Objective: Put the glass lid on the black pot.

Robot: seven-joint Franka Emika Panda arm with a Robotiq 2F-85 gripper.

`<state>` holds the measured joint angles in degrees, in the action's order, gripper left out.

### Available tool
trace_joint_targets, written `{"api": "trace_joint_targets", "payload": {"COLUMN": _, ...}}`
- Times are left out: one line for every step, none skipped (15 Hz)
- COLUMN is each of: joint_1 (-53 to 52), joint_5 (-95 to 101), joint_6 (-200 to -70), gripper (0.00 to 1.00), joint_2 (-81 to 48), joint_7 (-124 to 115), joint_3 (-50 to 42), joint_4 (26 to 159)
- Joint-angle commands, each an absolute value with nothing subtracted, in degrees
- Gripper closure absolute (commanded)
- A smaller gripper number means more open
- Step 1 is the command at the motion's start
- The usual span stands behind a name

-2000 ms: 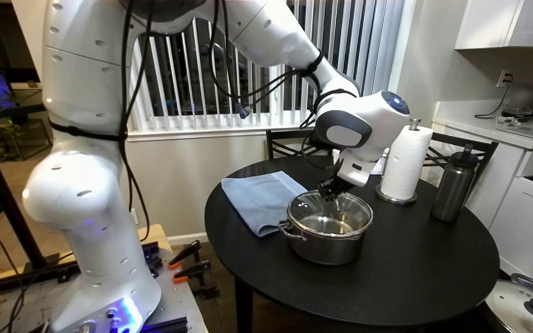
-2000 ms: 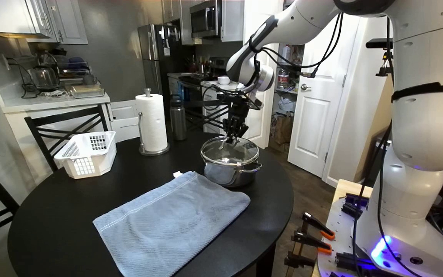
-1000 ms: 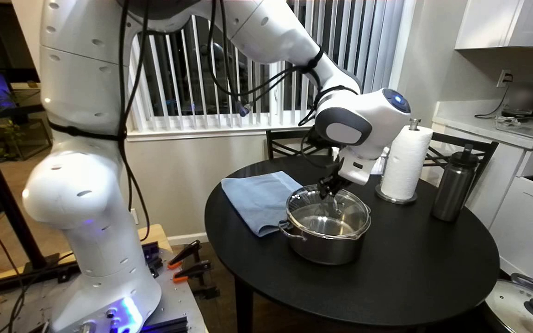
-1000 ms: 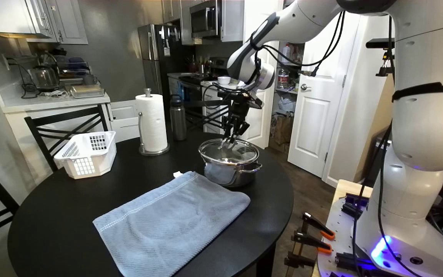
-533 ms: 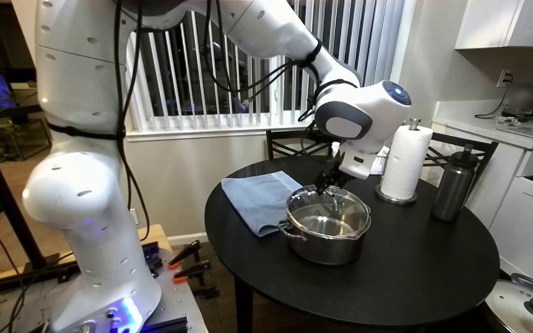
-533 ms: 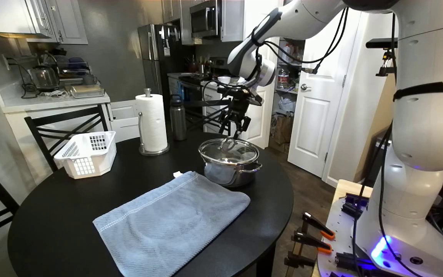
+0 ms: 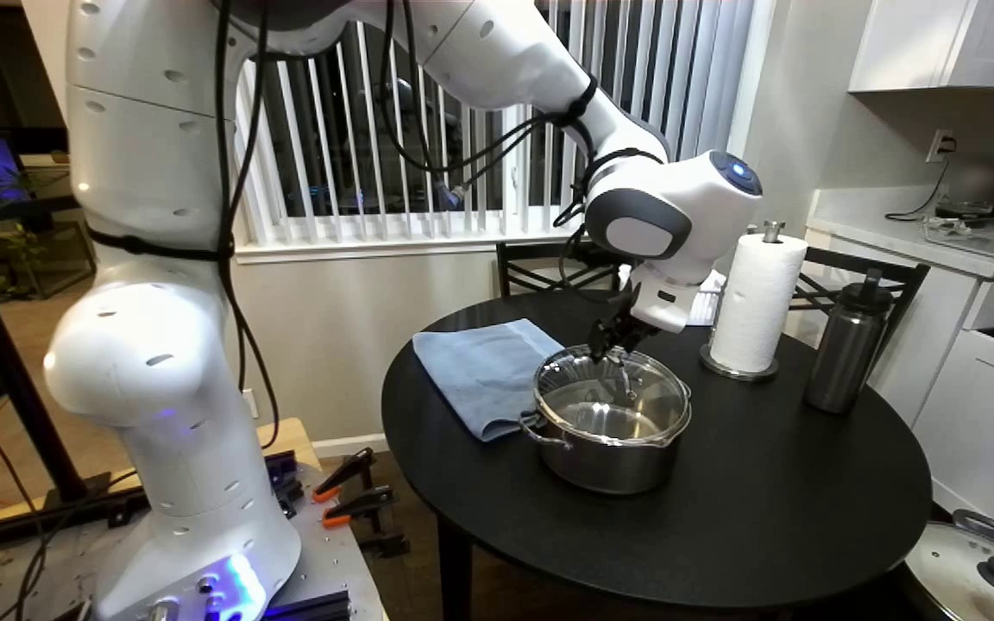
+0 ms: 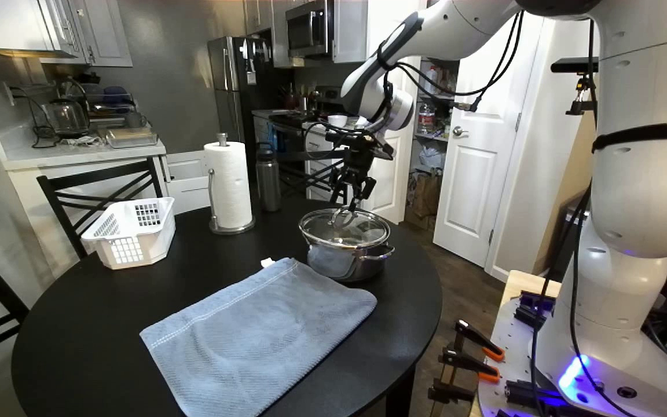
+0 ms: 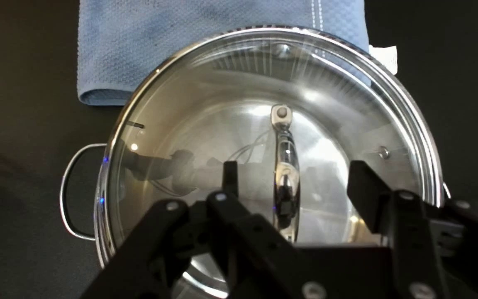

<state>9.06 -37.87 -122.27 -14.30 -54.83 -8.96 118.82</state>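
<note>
The clear glass lid point(image 7: 573, 395) lies across the top of the silver pot point(image 7: 609, 470), its metal rim resting at the pot's rim in both exterior views. An arched shiny handle point(image 9: 286, 153) stands up from the lid's middle in the wrist view. My gripper point(image 9: 291, 174) is open around that handle, with a gap on each side and neither finger touching it. From an exterior view, the gripper point(image 8: 346, 202) hangs just above the lid point(image 8: 333, 229). One of the pot's side loops point(image 9: 67, 182) sticks out at left in the wrist view.
A folded blue-grey cloth point(image 8: 258, 341) lies right beside the pot. On the same black table point(image 7: 773, 517) stand a paper towel roll point(image 7: 758, 302), a dark metal bottle point(image 7: 849, 345) and a white basket point(image 8: 136, 231). Another lidded pan point(image 7: 971, 565) sits low beyond the table edge.
The lid has shifted slightly and settled at a tilt on the pot over the last two seconds. My fingers have come apart from the lid's handle, and the gripper has risen a little.
</note>
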Motion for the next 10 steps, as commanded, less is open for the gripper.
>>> {"api": "trace_joint_targets", "payload": {"joint_1": 8.8, "joint_5": -37.0, "joint_6": -121.4, "gripper": 0.60, "joint_2": -13.7, "joint_7": -55.4, "joint_3": -9.3, "joint_4": 119.1}}
{"api": "trace_joint_targets", "payload": {"joint_1": 8.7, "joint_5": -37.0, "joint_6": -121.4, "gripper": 0.68, "joint_2": -13.7, "joint_7": -55.4, "joint_3": -9.3, "joint_4": 119.1}}
{"api": "trace_joint_targets", "payload": {"joint_1": 8.7, "joint_5": -36.9, "joint_6": -121.3, "gripper": 0.73, "joint_2": -13.7, "joint_7": -55.4, "joint_3": -9.3, "joint_4": 119.1}}
{"api": "trace_joint_targets", "payload": {"joint_1": 8.7, "joint_5": -36.9, "joint_6": -121.3, "gripper": 0.79, "joint_2": -13.7, "joint_7": -55.4, "joint_3": -9.3, "joint_4": 119.1}}
{"api": "trace_joint_targets", "payload": {"joint_1": 8.7, "joint_5": -36.8, "joint_6": -121.3, "gripper": 0.87, "joint_2": -13.7, "joint_7": -55.4, "joint_3": -9.3, "joint_4": 119.1}}
{"api": "trace_joint_targets", "payload": {"joint_1": 8.6, "joint_5": -36.7, "joint_6": -121.3, "gripper": 0.92, "joint_2": -13.7, "joint_7": -55.4, "joint_3": -9.3, "joint_4": 119.0}}
{"api": "trace_joint_targets", "payload": {"joint_1": 8.6, "joint_5": -36.5, "joint_6": -121.3, "gripper": 0.98, "joint_2": -13.7, "joint_7": -55.5, "joint_3": -9.3, "joint_4": 119.0}}
{"api": "trace_joint_targets", "payload": {"joint_1": 8.5, "joint_5": -36.0, "joint_6": -121.2, "gripper": 0.99, "joint_2": -13.6, "joint_7": -55.7, "joint_3": -9.4, "joint_4": 119.0}}
{"api": "trace_joint_targets", "payload": {"joint_1": 8.3, "joint_5": -35.6, "joint_6": -121.4, "gripper": 0.98, "joint_2": -13.4, "joint_7": -56.2, "joint_3": -9.4, "joint_4": 119.1}}
{"api": "trace_joint_targets", "payload": {"joint_1": 8.2, "joint_5": -35.1, "joint_6": -121.5, "gripper": 0.96, "joint_2": -13.3, "joint_7": -56.4, "joint_3": -9.4, "joint_4": 119.1}}
